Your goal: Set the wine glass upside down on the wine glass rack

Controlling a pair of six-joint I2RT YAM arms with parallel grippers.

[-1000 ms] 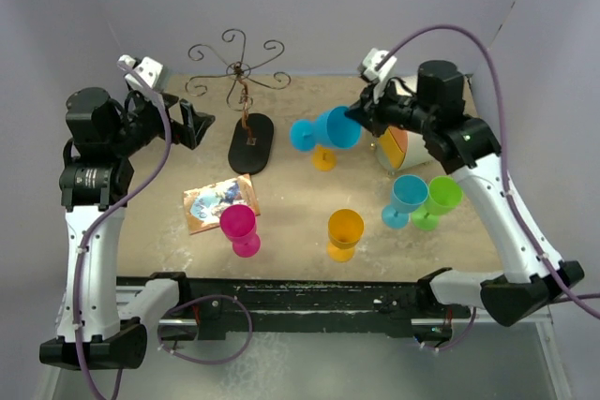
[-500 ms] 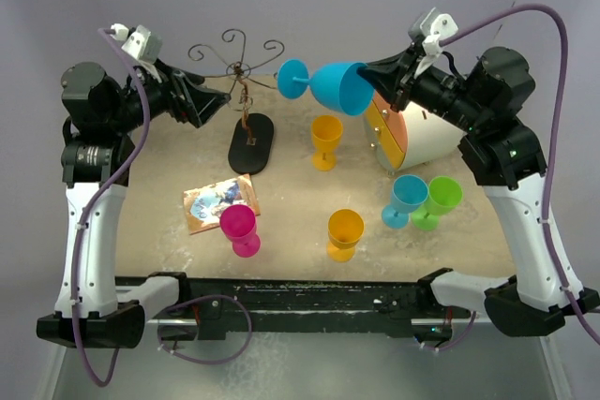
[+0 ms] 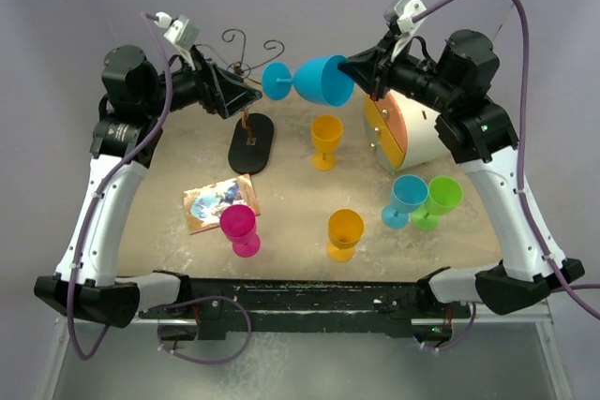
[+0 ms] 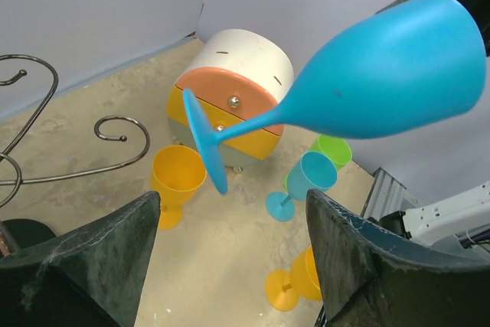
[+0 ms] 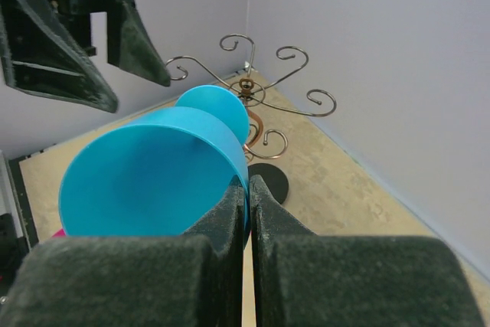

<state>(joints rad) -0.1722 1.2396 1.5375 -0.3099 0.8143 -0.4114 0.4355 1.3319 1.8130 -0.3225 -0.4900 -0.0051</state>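
the right gripper point(image 3: 356, 67) is clamped on the rim of a bright blue plastic wine glass point(image 3: 321, 80), the thin wall pinched between its dark fingers. the right wrist view shows this most plainly, with the fingers point(image 5: 230, 220) pressed nearly together on the rim. the glass hangs in the air on its side, mouth toward the right arm and round foot pointing at the left gripper point(image 3: 248, 96). that one is spread wide with nothing between its fingers.

the thin dark wire wine glass rack point(image 3: 251, 145) stands on the sandy table at the back. its black oval base and brown stem show clearly from above, but the left gripper covers the left half of its curled arms. the glass's foot is just to the right of the rack's top and level with it. i can't tell whether it touches a wire. from the right wrist, the foot covers part of the stem below the hub, and the glass's own stem is hidden behind the bowl. the left wrist view cuts the rack off at the left edge, so only a couple of curls appear.

below on the table stand two orange goblets point(image 3: 325, 138), a magenta glass point(image 3: 239, 227), a pale blue glass point(image 3: 406, 199) and a green one point(image 3: 441, 196) side by side. there is also a white round box with an orange face point(image 3: 408, 133), partly behind the right arm, and a crumpled colourful packet point(image 3: 218, 201).
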